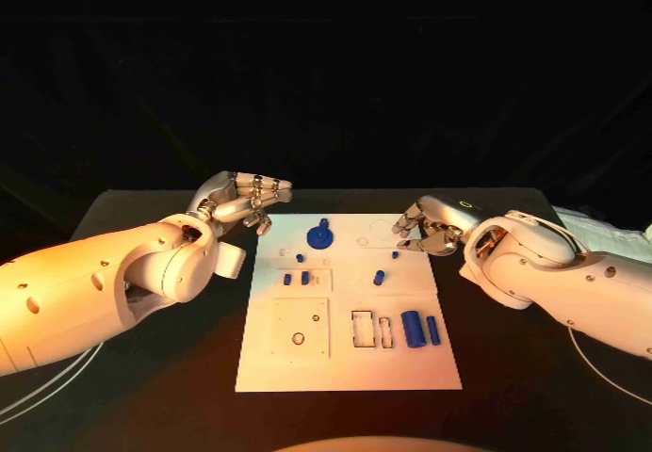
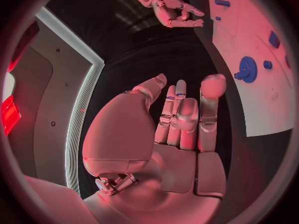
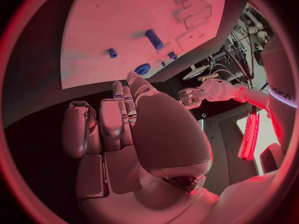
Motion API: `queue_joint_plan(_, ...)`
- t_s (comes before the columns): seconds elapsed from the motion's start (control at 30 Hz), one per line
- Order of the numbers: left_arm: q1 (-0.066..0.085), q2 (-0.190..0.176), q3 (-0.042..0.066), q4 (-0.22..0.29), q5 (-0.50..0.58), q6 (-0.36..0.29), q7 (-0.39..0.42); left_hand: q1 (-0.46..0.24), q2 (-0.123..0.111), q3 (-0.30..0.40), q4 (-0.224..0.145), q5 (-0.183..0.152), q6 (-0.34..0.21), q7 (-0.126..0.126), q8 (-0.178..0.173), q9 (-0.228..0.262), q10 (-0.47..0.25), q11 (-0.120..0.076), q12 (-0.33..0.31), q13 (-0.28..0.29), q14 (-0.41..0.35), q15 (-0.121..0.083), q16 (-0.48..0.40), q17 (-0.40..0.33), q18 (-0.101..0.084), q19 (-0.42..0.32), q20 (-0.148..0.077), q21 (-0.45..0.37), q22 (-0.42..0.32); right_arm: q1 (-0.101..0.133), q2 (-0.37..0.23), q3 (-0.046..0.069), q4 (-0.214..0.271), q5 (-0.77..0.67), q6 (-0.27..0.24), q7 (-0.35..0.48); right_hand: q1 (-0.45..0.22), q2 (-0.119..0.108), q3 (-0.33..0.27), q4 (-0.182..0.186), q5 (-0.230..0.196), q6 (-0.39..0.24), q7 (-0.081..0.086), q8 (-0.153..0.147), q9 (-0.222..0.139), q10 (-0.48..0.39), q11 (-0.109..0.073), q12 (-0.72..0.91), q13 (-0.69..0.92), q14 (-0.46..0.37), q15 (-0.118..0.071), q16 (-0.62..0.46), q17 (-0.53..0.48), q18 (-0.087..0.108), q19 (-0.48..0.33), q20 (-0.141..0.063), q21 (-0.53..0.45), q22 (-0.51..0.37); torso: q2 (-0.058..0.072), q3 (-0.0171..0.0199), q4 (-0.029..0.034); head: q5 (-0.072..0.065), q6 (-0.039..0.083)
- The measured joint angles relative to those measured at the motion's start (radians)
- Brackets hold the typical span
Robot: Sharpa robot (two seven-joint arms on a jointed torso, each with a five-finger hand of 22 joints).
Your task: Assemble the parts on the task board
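head view puts the task board [image 1: 347, 363] flat in the middle of the black worktop [image 1: 163, 395], its long side running away from the robot. small blue parts lie scattered on it: a gear [image 1: 320, 235] near the far edge, two short pegs [image 1: 297, 279] left of centre, a small peg [image 1: 379, 277] right of centre, and two thicker cylinders [image 1: 421, 330] lying side by side toward the near right. beside those cylinders sit two outlined rectangular recesses [image 1: 369, 330], which look empty, and a square panel [image 1: 299, 330] with small holes lies at the near left.

the parts look like stiff, light moulded pieces, probably smooth and liable to roll or skid on the plate. judging by shape, the cylinders are best pinched across their middles, and the gear by its rim or its raised hub; none looks fragile.

the left hand [image 1: 248, 201] hovers just beyond the board's far left corner, fingers curled in and holding nothing; the left wrist view shows its palm bare, with the gear [image 2: 247, 68] on the board nearby. the right hand [image 1: 428, 229] hangs at the far right edge of the board, fingers likewise curled with nothing in them, apart from every part. no part seems seated yet, so assembly appears to be at its start.
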Motion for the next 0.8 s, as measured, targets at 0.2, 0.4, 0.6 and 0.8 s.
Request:
queue_joint_plan(0.2, -0.002, -0.022, -0.002, 0.025, 0.152, 0.000, 0.056, 0.001, 0.009, -0.028, 0.004, 0.000, -0.004, -0.004, 0.000, -0.001, -0.004, -0.004, 0.011, 0.007, -0.016, -0.001, -0.013, -0.036, 0.000, -0.011, 0.001, -0.047, -0.026, 0.001, 0.012, 0.000, -0.001, -0.102, 0.051, -0.048, -0.004, -0.011, 0.021, 0.007, -0.014, -0.005, 0.000, -0.004, -0.005, -0.013, 0.004, 0.000, -0.034, -0.002, 0.005, -0.006, -0.012, 0.000, 0.000, 0.007, -0.002, -0.006, 0.000, -0.0028, 0.0013, -0.002, 0.000)
queue_joint_plan(0.4, -0.002, -0.027, -0.002, 0.033, 0.216, 0.001, 0.079, 0.011, 0.020, -0.031, 0.002, 0.000, -0.004, -0.004, 0.000, -0.002, -0.007, 0.000, 0.019, 0.009, -0.021, 0.001, -0.013, -0.042, 0.000, -0.015, 0.005, -0.056, -0.033, -0.001, 0.036, 0.000, -0.006, -0.144, 0.101, -0.071, -0.004, -0.011, 0.051, 0.013, -0.027, -0.006, 0.001, -0.004, -0.006, -0.014, 0.004, 0.000, -0.068, -0.002, 0.005, -0.006, -0.021, 0.000, 0.000, 0.007, -0.002, -0.006, 0.001, -0.0028, 0.0017, -0.006, 0.000)
queue_joint_plan(0.6, -0.002, -0.027, -0.002, 0.036, 0.241, 0.001, 0.086, 0.019, 0.027, -0.039, -0.001, 0.000, -0.011, 0.004, 0.000, -0.004, -0.016, 0.001, 0.020, 0.011, -0.021, 0.001, -0.013, -0.046, -0.001, -0.018, 0.001, -0.067, -0.040, -0.005, 0.062, -0.001, -0.027, -0.156, 0.131, -0.078, 0.000, -0.015, 0.084, 0.011, -0.032, -0.002, -0.002, -0.004, -0.007, -0.014, 0.004, 0.000, -0.098, -0.002, 0.005, -0.006, -0.025, 0.000, 0.004, 0.011, -0.002, -0.003, 0.002, -0.0022, 0.0021, -0.008, 0.001)
queue_joint_plan(0.8, -0.002, -0.028, -0.002, 0.035, 0.252, 0.001, 0.087, 0.024, 0.032, -0.045, -0.001, 0.000, -0.016, 0.009, 0.000, -0.005, -0.026, 0.004, 0.025, 0.012, -0.025, 0.004, -0.017, -0.054, 0.014, -0.022, 0.005, -0.083, -0.048, -0.013, 0.078, -0.001, -0.048, -0.157, 0.151, -0.079, 0.001, -0.016, 0.109, 0.009, -0.032, 0.001, 0.002, -0.004, -0.008, -0.012, 0.005, 0.000, -0.122, -0.002, 0.005, -0.006, -0.031, 0.000, 0.004, 0.011, -0.002, -0.002, 0.002, -0.0023, 0.0023, -0.007, -0.003)
